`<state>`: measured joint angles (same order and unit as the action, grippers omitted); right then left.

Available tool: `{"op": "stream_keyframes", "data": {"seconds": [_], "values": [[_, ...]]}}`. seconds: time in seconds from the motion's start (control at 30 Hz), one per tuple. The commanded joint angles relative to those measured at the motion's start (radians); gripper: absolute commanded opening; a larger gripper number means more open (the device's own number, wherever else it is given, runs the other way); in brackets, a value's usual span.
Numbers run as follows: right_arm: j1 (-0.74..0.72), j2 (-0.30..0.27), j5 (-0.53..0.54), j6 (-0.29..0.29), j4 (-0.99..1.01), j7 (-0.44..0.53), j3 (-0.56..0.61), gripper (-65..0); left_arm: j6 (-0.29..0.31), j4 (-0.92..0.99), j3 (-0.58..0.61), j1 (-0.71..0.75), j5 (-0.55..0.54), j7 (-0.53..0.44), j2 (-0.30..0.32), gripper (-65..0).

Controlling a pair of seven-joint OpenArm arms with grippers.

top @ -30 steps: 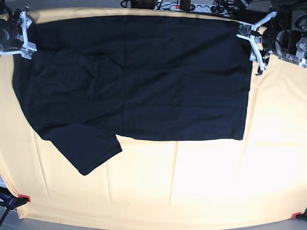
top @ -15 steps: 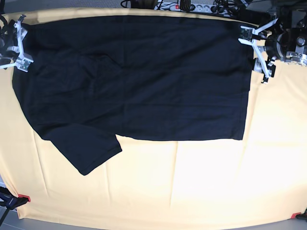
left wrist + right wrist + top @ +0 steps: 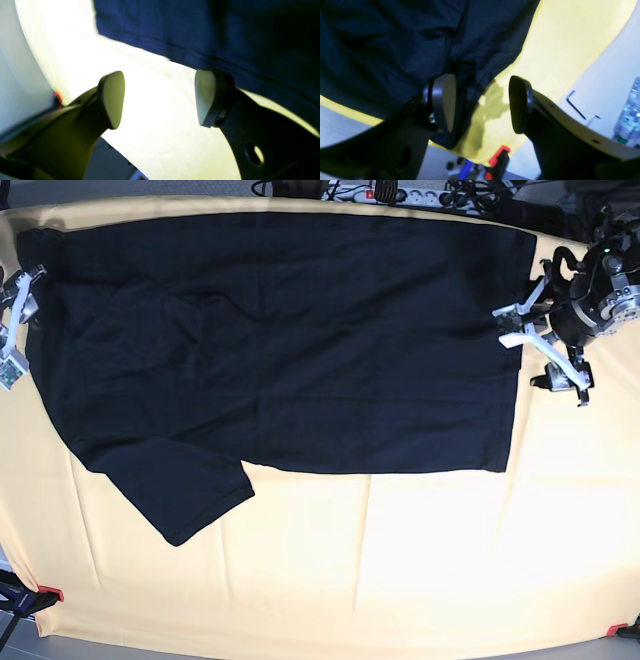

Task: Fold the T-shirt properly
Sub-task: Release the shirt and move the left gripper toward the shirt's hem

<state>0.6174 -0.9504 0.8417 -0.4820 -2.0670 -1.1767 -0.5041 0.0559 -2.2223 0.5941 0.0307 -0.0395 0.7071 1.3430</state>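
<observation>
Left gripper (image 3: 545,345): jaws spread wide, nothing between them. In the left wrist view the two pads frame bare yellow cloth (image 3: 155,105); the shirt's hemmed edge runs just beyond the far pad, possibly brushing it, though the glare makes contact hard to judge.

Right gripper (image 3: 12,320): jaws apart, not clamped. In the right wrist view one pad (image 3: 443,102) sits over dark fabric, the other over yellow cloth, so the shirt edge lies between them.

T-shirt (image 3: 280,340): one, black, lying flat on the yellow cloth, spanning the whole gap between the two grippers. Its long axis runs from one gripper to the other. A sleeve (image 3: 175,490) sticks out toward the near side, closer to the right gripper.

Key relation: each gripper sits at its own end of the shirt, the fabric lying inward from both. The right arm is nearer the sleeve end, the left nearer the straight hem.

Count: one shirt, one cloth, two grippers.
</observation>
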Motion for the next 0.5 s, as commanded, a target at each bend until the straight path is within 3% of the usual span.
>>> {"op": "stream_keyframes", "data": {"seconds": [0.0, 0.17, 0.27, 0.37, 0.47], "values": [[-0.013, -0.011, -0.005, -0.001, -0.008, 0.014, -0.013, -29.4, -0.046, 0.013, -0.035, -0.012, 0.030, -0.003, 0.001, -21.5], [-0.016, 0.024, -0.012, 0.000, -0.008, 0.014, -0.013, -29.4, -0.158, 0.176, -0.229, -0.012, 0.030, -0.003, -0.151, -21.5], [-0.016, 0.040, -0.012, 0.001, -0.008, 0.014, -0.013, -29.4, -0.164, 0.320, -0.425, -0.012, -0.047, -0.027, -0.277, -21.6], [-0.016, 0.047, -0.012, 0.001, -0.008, 0.014, -0.013, -29.4, -0.090, 0.470, -0.634, -0.033, -0.225, -0.045, -0.421, -21.6], [-0.017, 0.047, -0.011, 0.000, -0.008, 0.015, -0.013, -29.4, 0.045, 0.642, -0.826, -0.090, -0.482, -0.047, -0.554, -21.6]]}}
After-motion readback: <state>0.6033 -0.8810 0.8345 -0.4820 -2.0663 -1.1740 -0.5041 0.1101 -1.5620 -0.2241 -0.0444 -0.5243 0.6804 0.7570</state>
